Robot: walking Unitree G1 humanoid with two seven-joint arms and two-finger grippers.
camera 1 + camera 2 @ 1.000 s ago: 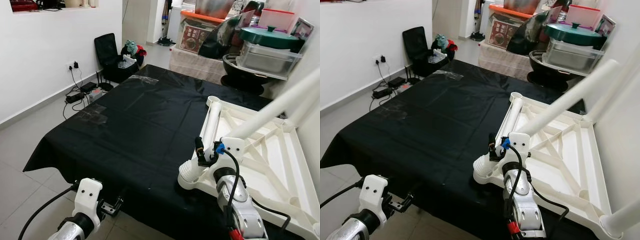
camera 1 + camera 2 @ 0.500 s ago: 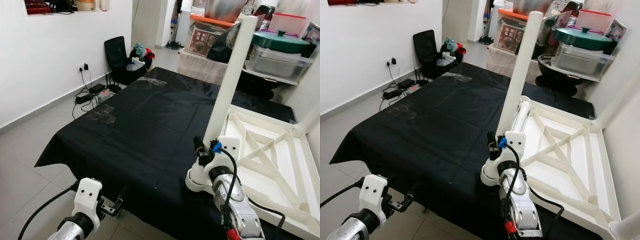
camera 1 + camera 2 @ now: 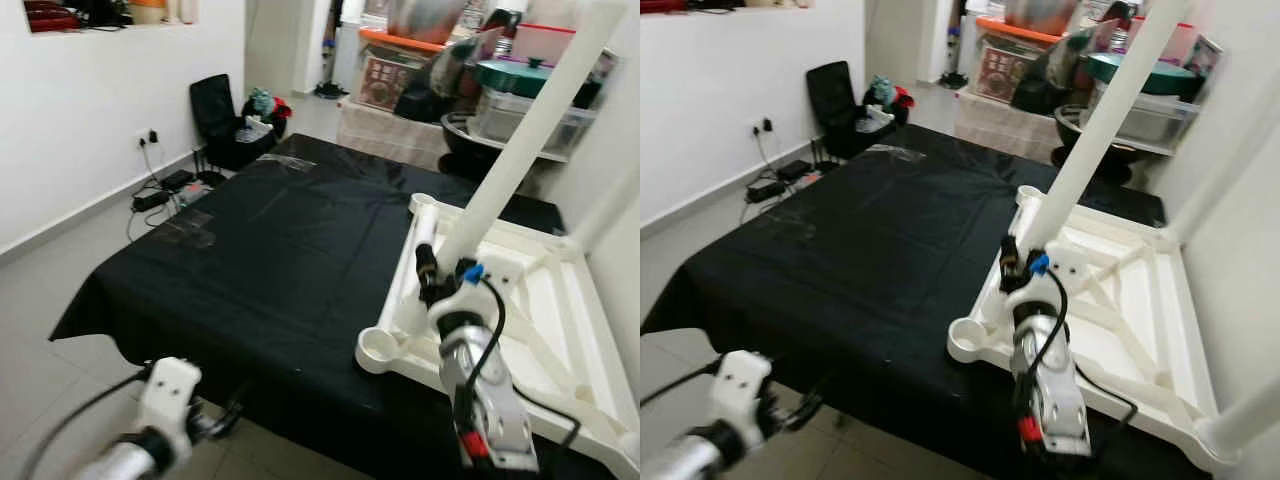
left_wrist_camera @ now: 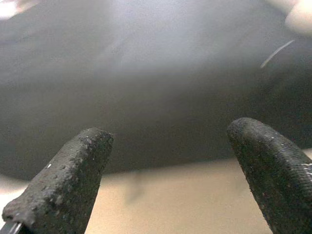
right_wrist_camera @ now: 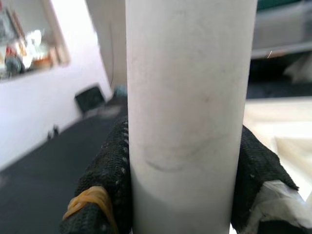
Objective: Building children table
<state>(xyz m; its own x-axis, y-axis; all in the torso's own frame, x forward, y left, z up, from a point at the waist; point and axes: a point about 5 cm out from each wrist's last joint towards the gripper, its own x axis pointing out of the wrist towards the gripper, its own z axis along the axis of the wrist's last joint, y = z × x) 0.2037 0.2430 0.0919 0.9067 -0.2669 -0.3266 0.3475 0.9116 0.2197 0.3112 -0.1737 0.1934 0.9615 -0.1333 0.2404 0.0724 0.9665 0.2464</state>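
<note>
- Right gripper [image 3: 424, 272] is clamped around a white table leg [image 3: 520, 150]; in the right wrist view the black fingers [image 5: 111, 165] press on both sides of the tube [image 5: 190, 112].
- The leg tilts up and away to the right from the gripper, its top running out past the upper edge of the head view.
- The gripper sits over the near left rail of the white table top [image 3: 540, 300], which lies upside down, ribs up, with a round socket [image 3: 378, 347] at its near corner.
- Left gripper [image 4: 165, 161] hangs low at the near edge of the black sheet, fingers spread wide with nothing between them; blurred in the head view [image 3: 215, 425].
- The table top rests on the right side of a black sheet [image 3: 250, 250] spread over a work table; clear tape patches [image 3: 190, 228] on the sheet's left part.
- White wall [image 3: 90, 110] at left, with a socket and cables [image 3: 155, 190] at its foot.
- A black chair [image 3: 215, 110] piled with things stands beyond the sheet's far corner.
- Stacked boxes, a green-lidded pot [image 3: 510, 75] and tubs crowd the far right.
</note>
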